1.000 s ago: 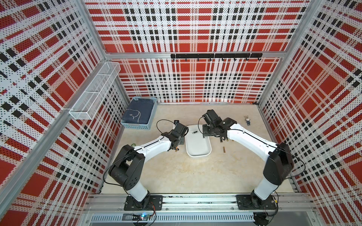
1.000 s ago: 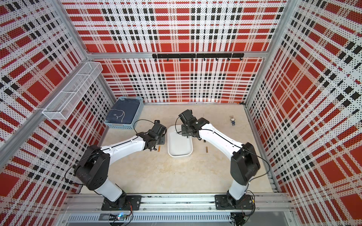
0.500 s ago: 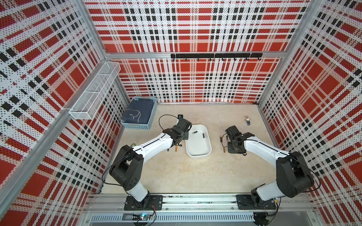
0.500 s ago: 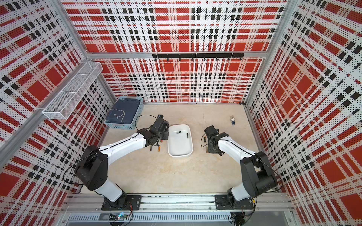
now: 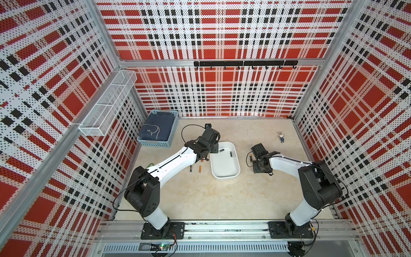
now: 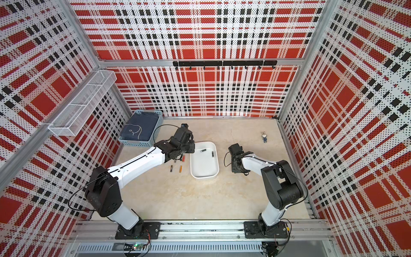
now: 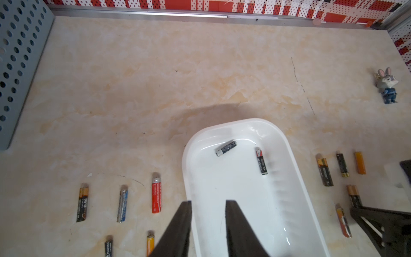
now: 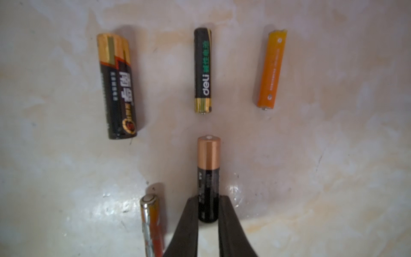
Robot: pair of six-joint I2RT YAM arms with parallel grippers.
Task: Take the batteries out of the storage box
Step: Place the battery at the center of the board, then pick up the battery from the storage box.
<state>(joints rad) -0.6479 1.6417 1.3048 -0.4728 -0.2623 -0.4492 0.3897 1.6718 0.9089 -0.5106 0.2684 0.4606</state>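
Swung clear of the storage box (image 5: 224,164), right fingers (image 8: 186,222) pinch a copper-capped battery (image 8: 208,169) low over the counter (image 8: 333,155) beside it, needing release. Left fingers (image 7: 180,222), spread, hover over its rim; two batteries (image 7: 225,148) remain inside.

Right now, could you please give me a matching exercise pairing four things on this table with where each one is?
Things:
1. copper-topped black battery
2. black-and-red battery
3. red battery
4. small grey rabbit figurine

Places:
A. inside the white plastic tray
B. alone, far from every battery
C. between the fingers of the right gripper
D. loose on the table, across the tray from that gripper

Pairs: 1-C, 2-A, 3-D, 4-B.
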